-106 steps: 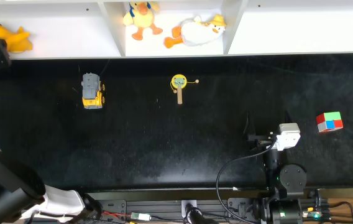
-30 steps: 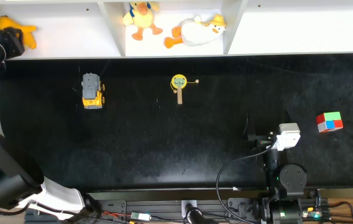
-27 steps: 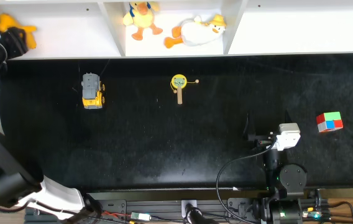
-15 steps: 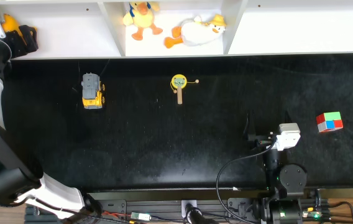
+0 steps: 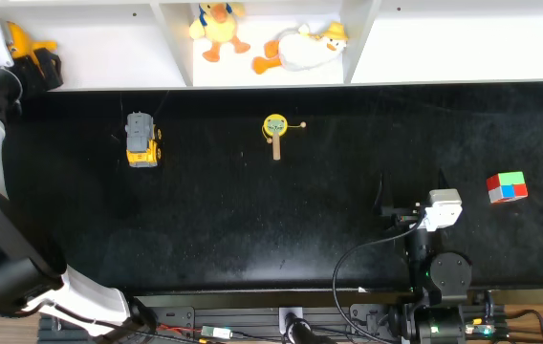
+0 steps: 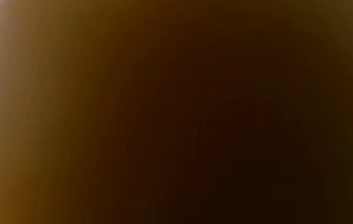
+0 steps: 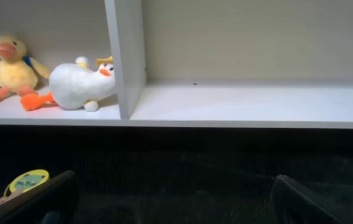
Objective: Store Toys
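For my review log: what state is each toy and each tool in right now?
orange-yellow plush: in the left compartment, left tool at it, grip unclear.
yellow duck: upright in the middle compartment.
white goose: lying beside the duck.
toy truck: on the black mat, untouched.
rattle: flat on the mat.
colour cube: on the mat, untouched.
right tool: open, empty.
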Robot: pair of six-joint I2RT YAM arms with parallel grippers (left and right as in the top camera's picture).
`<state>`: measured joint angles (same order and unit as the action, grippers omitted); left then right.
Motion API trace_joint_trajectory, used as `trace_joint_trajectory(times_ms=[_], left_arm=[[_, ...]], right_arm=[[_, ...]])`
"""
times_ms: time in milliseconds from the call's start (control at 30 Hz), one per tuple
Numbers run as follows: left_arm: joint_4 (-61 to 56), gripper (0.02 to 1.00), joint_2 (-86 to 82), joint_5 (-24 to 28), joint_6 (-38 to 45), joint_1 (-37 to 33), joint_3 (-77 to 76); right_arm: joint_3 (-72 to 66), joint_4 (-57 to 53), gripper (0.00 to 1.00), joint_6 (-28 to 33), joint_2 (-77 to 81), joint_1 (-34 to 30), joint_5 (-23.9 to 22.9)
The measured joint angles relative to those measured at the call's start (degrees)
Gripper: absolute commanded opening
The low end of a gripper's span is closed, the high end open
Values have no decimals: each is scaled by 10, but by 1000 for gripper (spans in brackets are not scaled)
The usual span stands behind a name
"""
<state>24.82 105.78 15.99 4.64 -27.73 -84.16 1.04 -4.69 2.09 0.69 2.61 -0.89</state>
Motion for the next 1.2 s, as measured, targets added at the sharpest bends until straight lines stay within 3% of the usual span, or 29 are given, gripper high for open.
trace_joint_trajectory(times_ms=[567, 800, 967, 1200], left_arm=[[235, 998, -112, -41, 84, 3, 3], [247, 998, -196, -60, 93, 15, 63], [222, 996, -278, -62, 93, 50, 162], [204, 989, -320, -67, 63, 151, 255]], right_arm=[[0, 0, 993, 0, 0, 0, 0], [0, 0, 996, 0, 0, 0, 0], [0, 0, 993, 0, 0, 0, 0], [0, 0, 996, 0, 0, 0, 0]])
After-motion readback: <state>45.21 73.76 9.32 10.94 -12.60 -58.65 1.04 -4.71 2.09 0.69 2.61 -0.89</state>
